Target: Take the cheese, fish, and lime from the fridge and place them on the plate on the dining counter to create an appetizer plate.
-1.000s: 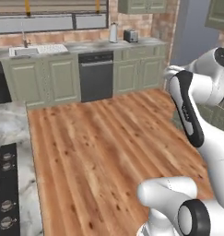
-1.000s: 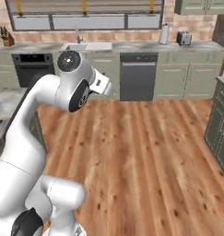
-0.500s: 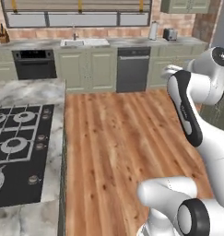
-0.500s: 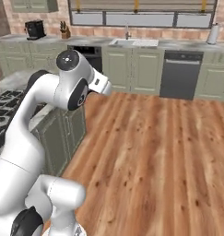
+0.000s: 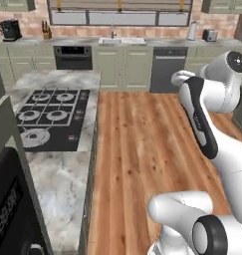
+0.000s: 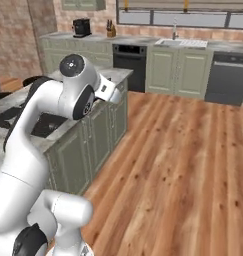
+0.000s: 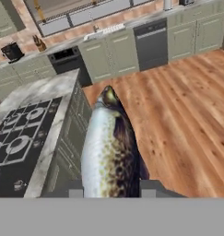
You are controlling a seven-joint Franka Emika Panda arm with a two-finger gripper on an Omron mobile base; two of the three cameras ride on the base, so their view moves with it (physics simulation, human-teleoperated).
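Grasping a long speckled silver-and-brown fish, the hand is clenched on its body, the two dark fingertips flanking it at the bottom of the hand view; the fish points away from the camera, over the edge of a kitchen island. Nearest on the left of the left base view stands a tall black appliance front, touching a grey-white marble tabletop on sage-green cabinet doors. Set into that tabletop is a black gas cooktop with round grey burners. Beside the island runs a warm plank wooden floor, stretching to the far wall. Along that wall stands a row of sage-green base cabinets under a second marble tabletop, holding a black built-in oven and a dark dishwasher panel. Between them sits a pale sink with a tap. On the far tabletop rest a black coffee machine, a wooden knife block, a white jug-like vessel and a grey toaster. Above, a wide window with blinds is set in a red-brick wall.
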